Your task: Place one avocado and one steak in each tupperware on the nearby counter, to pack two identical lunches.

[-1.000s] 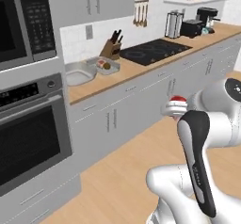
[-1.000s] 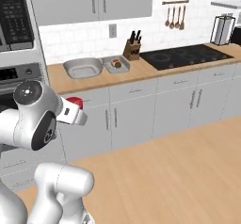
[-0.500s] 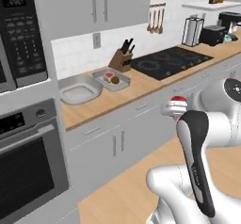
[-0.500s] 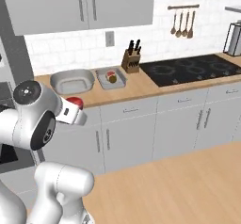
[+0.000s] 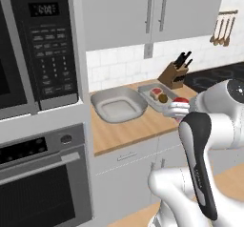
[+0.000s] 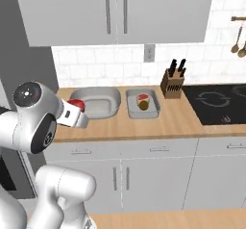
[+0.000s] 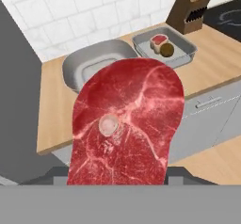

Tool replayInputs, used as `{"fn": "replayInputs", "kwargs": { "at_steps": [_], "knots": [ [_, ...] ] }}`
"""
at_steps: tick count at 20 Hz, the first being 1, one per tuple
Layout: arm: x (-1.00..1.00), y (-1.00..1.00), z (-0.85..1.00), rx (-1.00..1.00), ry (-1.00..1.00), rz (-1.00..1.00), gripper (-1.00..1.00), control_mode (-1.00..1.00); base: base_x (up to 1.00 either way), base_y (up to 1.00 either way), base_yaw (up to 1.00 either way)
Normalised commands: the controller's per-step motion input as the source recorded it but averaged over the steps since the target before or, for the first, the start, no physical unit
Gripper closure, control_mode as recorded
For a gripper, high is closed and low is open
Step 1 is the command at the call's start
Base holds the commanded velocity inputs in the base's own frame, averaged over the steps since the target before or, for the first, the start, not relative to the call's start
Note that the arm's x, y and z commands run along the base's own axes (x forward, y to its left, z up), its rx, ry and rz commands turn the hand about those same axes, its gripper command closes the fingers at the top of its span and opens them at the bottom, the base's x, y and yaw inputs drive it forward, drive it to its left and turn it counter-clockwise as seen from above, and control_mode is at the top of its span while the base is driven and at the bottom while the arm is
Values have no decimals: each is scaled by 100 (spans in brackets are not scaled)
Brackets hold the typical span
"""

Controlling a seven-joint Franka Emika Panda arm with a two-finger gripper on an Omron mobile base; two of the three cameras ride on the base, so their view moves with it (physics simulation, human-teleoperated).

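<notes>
A raw red steak [image 7: 126, 129] fills the middle of the hand view, and my gripper [image 5: 177, 108] is shut on it, held in the air in front of the counter [image 5: 128, 128]. The same steak [image 6: 77, 104] shows as a red edge at my hand [image 6: 76, 111]. On the counter stand two grey tupperwares side by side. The left tupperware [image 7: 94, 65] [image 6: 98, 103] [image 5: 118, 108] looks empty. The right tupperware [image 7: 186, 53] [image 6: 153, 108] holds a small steak [image 7: 158, 40] and a dark brown avocado [image 7: 166, 50]. My fingertips are hidden behind the held steak.
A wooden knife block [image 6: 172, 81] stands right of the tupperwares, with the black cooktop [image 6: 216, 103] beyond it. A microwave [image 5: 43, 54] and wall oven [image 5: 43, 183] rise at the counter's left end. Upper cabinets [image 6: 115, 11] hang above. Utensils [image 5: 221, 28] hang on the wall.
The whole picture has shifted: the base has moved, and the counter stretch with the two tupperwares is now closer and nearly straight ahead. The gripper keeps the steak as before.
</notes>
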Motion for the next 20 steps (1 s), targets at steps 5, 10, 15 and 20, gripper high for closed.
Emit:
{"fn": "replayInputs", "kwargs": {
  "at_steps": [5,10,15,20],
  "knots": [
    [0,0,0,0,0,0,100,100,44,-15,7],
    [20,5,-4,0,0,0,100,-100,78,4,0],
    [100,48,-58,-1,5,0,100,-100,0,0,0],
    [100,38,-93,-3,8,0,100,-100,0,0,0]
  ]
}}
